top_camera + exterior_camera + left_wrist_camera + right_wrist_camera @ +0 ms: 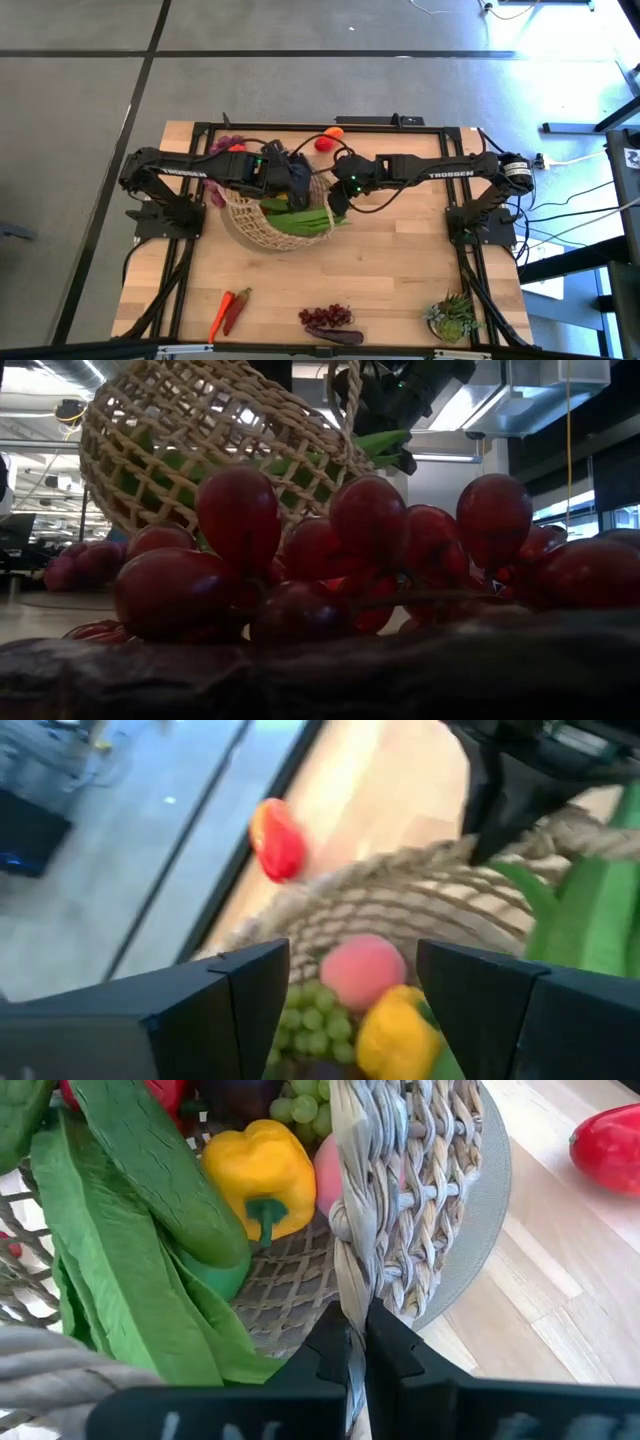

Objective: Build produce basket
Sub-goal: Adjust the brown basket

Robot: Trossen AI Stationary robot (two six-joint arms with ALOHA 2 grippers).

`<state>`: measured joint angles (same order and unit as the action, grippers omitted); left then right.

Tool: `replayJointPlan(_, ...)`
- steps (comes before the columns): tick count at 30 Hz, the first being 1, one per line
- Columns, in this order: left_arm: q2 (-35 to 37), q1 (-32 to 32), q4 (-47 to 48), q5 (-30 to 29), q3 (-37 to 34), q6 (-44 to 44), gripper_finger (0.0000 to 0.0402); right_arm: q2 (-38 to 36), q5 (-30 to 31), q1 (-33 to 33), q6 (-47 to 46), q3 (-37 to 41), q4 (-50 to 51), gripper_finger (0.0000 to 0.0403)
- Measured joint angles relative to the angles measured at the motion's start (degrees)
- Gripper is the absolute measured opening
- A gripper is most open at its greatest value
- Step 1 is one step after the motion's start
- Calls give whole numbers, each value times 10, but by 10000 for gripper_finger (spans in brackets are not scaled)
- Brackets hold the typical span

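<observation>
Right end effector [357,1348] pinching basket [420,1210] rim

— What sort of place is this?

— A robot lab or test workshop. A wooden table [300,280] stands on a bare grey concrete floor [80,130] marked with dark lines, and two arms are bolted to black frames on it.

— Anything else?

— Loose cables [575,215] trail off the table's right side, and the level view shows exposed metal ducts [540,395] on an open ceiling. The toy grapes [330,550] are props.
</observation>
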<state>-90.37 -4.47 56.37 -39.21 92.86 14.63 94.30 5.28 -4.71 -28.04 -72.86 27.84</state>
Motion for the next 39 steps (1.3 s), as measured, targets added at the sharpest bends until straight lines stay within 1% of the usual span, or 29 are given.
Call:
replayJointPlan(4, 0, -15, -14, -48, 0, -14, 211, 0, 0, 0, 2, 0, 0, 0)
replayJointPlan(6, 0, -23, -22, -57, 0, -15, 211, 0, 0, 0, 2, -1, 1, 0)
replayJointPlan(10, 5, -25, -37, -33, 0, -15, 211, 0, 0, 0, 2, 0, 7, 0)
replayJointPlan(20, 31, -28, -68, -38, -1, -30, 211, -3, 0, 0, 1, -2, 13, 0)
replayJointPlan(25, 40, -28, -62, -21, -1, -31, 211, -8, 0, 0, -2, -3, 21, 0)
replayJointPlan(28, 40, -28, -58, 10, -1, -32, 211, -8, 10, 0, -1, -25, 68, 0)
replayJointPlan(31, 40, -28, -56, 20, -1, -34, 211, -8, 35, 0, 1, -61, 127, 0)
replayJointPlan(34, 40, -28, -57, 19, 0, -35, 211, -8, 53, 0, -1, -95, 173, 0)
replayJointPlan(36, 41, -28, -59, 16, 0, -35, 211, -8, 56, 0, -2, -105, 180, 0)
replayJointPlan(39, 44, -28, -62, -7, 0, -36, 211, -7, 56, 0, -2, -107, 177, 0)
